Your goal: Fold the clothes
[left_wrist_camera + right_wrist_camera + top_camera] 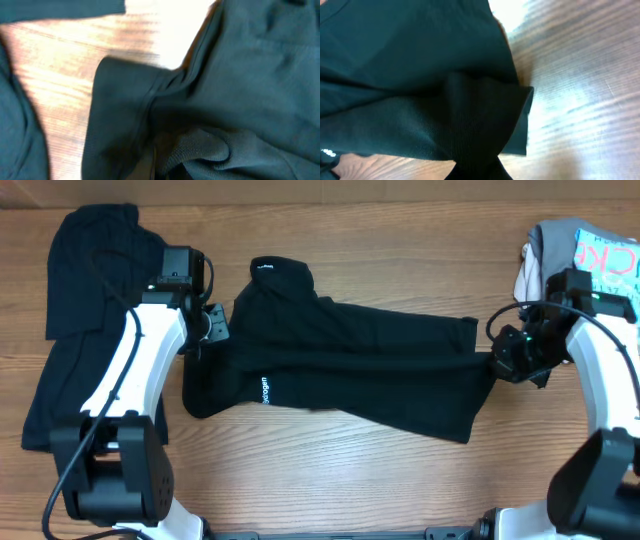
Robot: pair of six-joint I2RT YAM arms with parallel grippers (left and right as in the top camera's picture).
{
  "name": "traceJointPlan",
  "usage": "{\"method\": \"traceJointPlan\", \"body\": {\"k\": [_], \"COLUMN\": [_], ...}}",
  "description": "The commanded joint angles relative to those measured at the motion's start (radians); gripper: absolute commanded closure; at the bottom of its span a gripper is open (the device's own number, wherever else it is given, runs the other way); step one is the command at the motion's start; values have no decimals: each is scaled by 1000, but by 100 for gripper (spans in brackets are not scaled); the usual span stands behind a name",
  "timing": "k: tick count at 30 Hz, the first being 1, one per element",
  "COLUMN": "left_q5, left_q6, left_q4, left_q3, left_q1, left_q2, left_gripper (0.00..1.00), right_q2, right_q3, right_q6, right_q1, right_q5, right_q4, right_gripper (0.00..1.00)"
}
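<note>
A large, floppy black fabric garment lies stretched lengthwise across a brown wooden bench, spanning the gap between the two pincers. The left pincer is pressed together on the cloth at the garment's left edge. The right pincer is pressed together on the opposite end. The pull from both ends appears to be what keeps the middle fairly flat, though creases run along its length.

A short line of small white lettering sits on the cloth just inward of the left pincer and a little toward the robot.

In the left wrist view, a hemmed edge of the black cloth folds over bare wood, and the fabric bunches toward the bottom of the frame, where the fingers would be. In the right wrist view, a doubled corner of the same cloth gathers toward the bottom in the same way.

Outward of the left pincer lies a heap of black cloth. Outward of the right pincer and farther from the robot sits a pale pile of grey, white and light-blue printed clothes.

Holding both ends at once likely prepares the garment for smoothing or for a first fold.
</note>
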State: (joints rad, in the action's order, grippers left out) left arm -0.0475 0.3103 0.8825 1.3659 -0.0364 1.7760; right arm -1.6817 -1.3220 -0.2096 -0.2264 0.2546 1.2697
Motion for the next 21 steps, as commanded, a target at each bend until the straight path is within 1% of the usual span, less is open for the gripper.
{"method": "traceJointPlan", "body": {"k": [1, 5, 9, 21], "left_q5": [24, 24, 22, 22], "left_q6": [-19, -19, -20, -19], "left_q4": [-46, -76, -87, -114], "left_q3": [0, 0, 0, 0], "left_q1": [8, 8, 8, 8], "left_q2": [18, 31, 38, 38], "left_gripper": [96, 96, 96, 96], "right_q2": [-32, -43, -43, -42], "right_q3": [34, 124, 172, 170], "right_q6": [-27, -42, -50, -53], "right_q1": [4, 4, 4, 12], "right_q5": [-16, -16, -15, 8], "right_q4": [-37, -106, -144, -229], "right_gripper": [96, 96, 96, 96]}}
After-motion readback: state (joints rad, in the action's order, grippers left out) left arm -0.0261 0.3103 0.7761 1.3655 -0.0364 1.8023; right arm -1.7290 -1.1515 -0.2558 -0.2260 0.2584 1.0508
